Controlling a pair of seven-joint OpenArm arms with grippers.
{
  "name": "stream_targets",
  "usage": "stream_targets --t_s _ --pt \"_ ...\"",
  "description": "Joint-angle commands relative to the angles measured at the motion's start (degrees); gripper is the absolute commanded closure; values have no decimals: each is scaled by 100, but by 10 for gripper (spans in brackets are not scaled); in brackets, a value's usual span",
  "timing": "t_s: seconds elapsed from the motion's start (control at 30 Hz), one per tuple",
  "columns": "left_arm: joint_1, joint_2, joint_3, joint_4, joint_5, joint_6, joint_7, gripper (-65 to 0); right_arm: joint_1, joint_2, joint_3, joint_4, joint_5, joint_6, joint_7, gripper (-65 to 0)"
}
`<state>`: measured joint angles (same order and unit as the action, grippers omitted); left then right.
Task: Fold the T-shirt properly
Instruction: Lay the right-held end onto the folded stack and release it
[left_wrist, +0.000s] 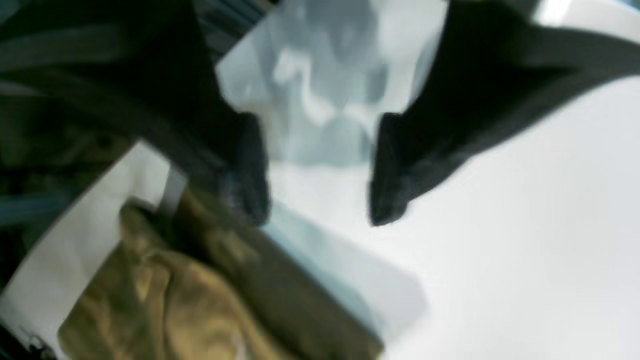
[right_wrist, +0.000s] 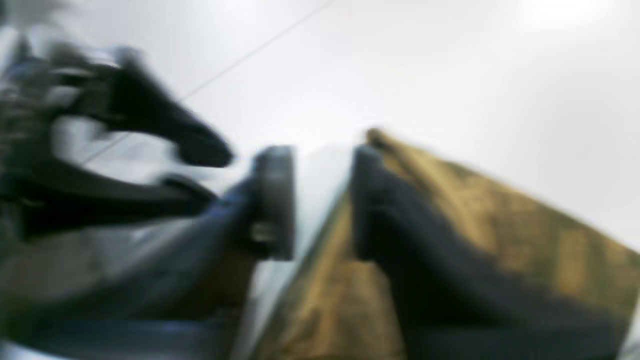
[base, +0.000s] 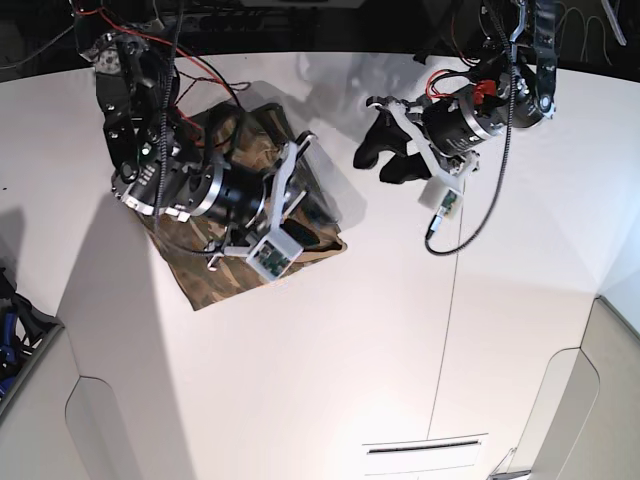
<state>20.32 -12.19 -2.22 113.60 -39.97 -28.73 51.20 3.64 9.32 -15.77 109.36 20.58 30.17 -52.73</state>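
The camouflage T-shirt (base: 200, 275) lies folded into a compact patch at the table's far left, mostly under my right arm. In the right wrist view the shirt (right_wrist: 500, 235) fills the lower right. My right gripper (right_wrist: 320, 200) is open high above the shirt's edge, and one finger (right_wrist: 370, 200) hangs over the cloth. In the base view this gripper (base: 312, 185) sits at the shirt's right side. My left gripper (base: 385, 155) is open and empty, above bare table to the right of the shirt. The left wrist view shows it (left_wrist: 320, 200) open, with the shirt (left_wrist: 200, 295) at the lower left.
The white table (base: 350, 350) has a thin seam (base: 445, 330) running front to back. A black cable (base: 470, 225) loops down from the left arm. Dark clutter lies beyond the table's far edge.
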Motion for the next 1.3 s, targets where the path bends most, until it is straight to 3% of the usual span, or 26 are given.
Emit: stream_targets --t_s 0.0,0.1,0.27,0.37,0.47,0.67,0.83,1.03,1.17,1.27 --pt "-7 -26 -13 227 -90 -109 -59 -203 173 2 166 87 20 -42 153 -27" --pt "4 -20 35 402 -205 -240 -9 -118 376 2 640 87 -114 -39 153 0" --pt "4 -17 468 402 -350 -238 4 -118 538 17 1397 46 -107 -50 197 0" --pt "0 -17 916 400 -306 -240 -68 -118 549 35 1714 -160 -109 -306 564 0" --pt "0 7 1381 365 -79 -234 -356 -118 682 35 1908 -625 -111 -341 813 0" --pt "-52 535 1799 -122 321 2 -643 -118 1357 33 1978 -2100 -109 -306 1019 0" --pt "-319 951 1797 -787 337 0 -643 -118 2092 31 1978 -3751 -107 74 1274 0" --pt "-745 1012 1794 -1589 343 0 -634 -118 2509 33 1978 -5174 -109 164 1309 0" --pt "-903 1010 1794 -1967 363 -2 -599 -118 2415 61 1978 -5359 -109 308 1303 0" --pt "-1036 1001 1794 -2083 761 2 -525 -118 2339 162 1978 -5320 0 308 1121 0"
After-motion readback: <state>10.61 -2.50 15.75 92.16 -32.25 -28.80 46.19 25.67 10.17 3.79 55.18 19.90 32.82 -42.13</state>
